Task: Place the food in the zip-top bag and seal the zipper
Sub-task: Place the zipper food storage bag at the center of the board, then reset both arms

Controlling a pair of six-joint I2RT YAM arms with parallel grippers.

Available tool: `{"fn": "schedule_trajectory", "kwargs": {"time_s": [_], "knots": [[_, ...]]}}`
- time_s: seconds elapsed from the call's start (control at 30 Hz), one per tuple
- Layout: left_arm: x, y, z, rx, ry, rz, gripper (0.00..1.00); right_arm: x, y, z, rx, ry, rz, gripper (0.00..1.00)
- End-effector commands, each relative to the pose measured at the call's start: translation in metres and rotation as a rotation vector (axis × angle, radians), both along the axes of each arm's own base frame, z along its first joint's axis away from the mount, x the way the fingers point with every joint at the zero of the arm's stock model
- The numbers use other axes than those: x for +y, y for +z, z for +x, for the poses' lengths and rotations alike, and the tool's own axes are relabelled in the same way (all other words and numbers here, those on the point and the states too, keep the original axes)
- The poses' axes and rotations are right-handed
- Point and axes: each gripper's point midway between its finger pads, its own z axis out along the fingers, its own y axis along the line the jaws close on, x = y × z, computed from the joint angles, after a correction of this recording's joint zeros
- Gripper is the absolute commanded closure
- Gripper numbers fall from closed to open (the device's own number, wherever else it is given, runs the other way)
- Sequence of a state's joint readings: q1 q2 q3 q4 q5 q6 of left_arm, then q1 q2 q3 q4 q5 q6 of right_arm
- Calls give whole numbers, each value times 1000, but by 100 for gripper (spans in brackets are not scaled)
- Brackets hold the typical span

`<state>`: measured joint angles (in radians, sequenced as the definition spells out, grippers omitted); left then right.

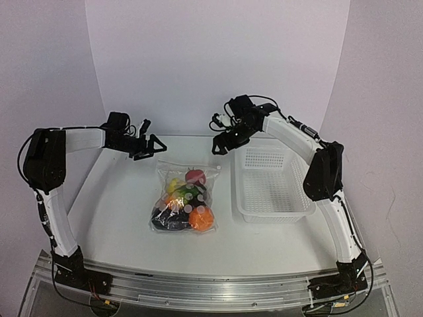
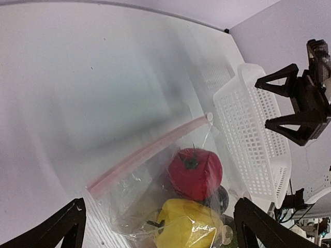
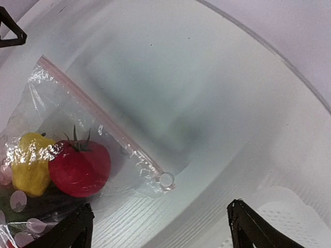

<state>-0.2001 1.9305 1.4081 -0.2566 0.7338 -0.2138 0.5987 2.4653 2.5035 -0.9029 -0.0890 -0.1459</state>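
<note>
Pale lilac walls all around, white table point(image 1: 112, 218) below. At the middle of it, lying flat: zip-top bag point(image 1: 165, 173), clear with pale dots, filled with the food point(image 1: 185, 201). Inside, nearest to the far edge, red fruit point(image 1: 194, 176) with a dark green stalk. Just beside it, yellow pepper point(image 1: 174, 185). Toward the near end, orange pumpkin point(image 1: 201, 218) and something dark point(image 1: 168, 220), not possible to name. Along the far edge of the bag, zipper point(image 2: 150, 151), a straight pinkish strip; pressed closed or not, cannot tell. Just right of the bag, with a small gap as seen from above: white perforated basket point(image 1: 239, 191).

Left gripper point(image 1: 157, 148) raised above the table, beyond the far left corner of the bag, fingers point(image 2: 62, 230) wide apart, holding nothing. In its wrist view, zipper crossing between the two fingers, below them and apart from both.

Right gripper point(image 1: 221, 144) beyond the far right corner, over the gap between bag and basket, fingers point(image 3: 258, 227) also spread, also holding nothing. In its wrist view, right end of the zipper between the fingers, no contact.
</note>
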Motion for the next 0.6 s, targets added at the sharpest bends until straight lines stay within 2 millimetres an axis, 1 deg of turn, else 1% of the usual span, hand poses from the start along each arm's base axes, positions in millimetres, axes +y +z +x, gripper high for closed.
{"fn": "schedule_trajectory", "kwargs": {"time_s": [0.0,0.07,0.13,0.17,0.2,0.23,0.27,0.33,0.37,0.43,0.47,0.5,0.53,0.57], "knots": [[38,76,24,-206,108,20,0,-16,75,19,-197,-92,18,10],[51,92,17,-283,108,82,0,-28,98,8,-213,-126,23,8],[63,108,2,-384,108,159,0,-50,126,-8,-228,-187,25,7],[69,115,-5,-430,113,193,0,-67,136,-15,-235,-230,15,7],[74,120,-12,-474,117,223,0,-87,134,-21,-230,-279,-18,7],[82,123,-23,-509,136,249,0,-114,135,-32,-223,-344,-48,7],[89,126,-30,-542,164,273,0,-146,133,-39,-224,-418,-93,7],[104,125,-42,-575,241,317,0,-213,123,-55,-203,-597,-151,7],[111,123,-47,-581,277,333,0,-242,118,-66,-189,-670,-172,7],[123,110,-60,-565,343,361,0,-293,104,-96,-145,-799,-177,8],[129,104,-65,-548,380,367,0,-315,99,-109,-130,-853,-176,8],[133,99,-69,-534,406,365,0,-333,85,-121,-100,-887,-204,8],[137,89,-75,-503,441,354,0,-350,72,-135,-74,-917,-228,8],[138,77,-82,-484,445,354,0,-363,57,-148,-43,-937,-252,8]]}}
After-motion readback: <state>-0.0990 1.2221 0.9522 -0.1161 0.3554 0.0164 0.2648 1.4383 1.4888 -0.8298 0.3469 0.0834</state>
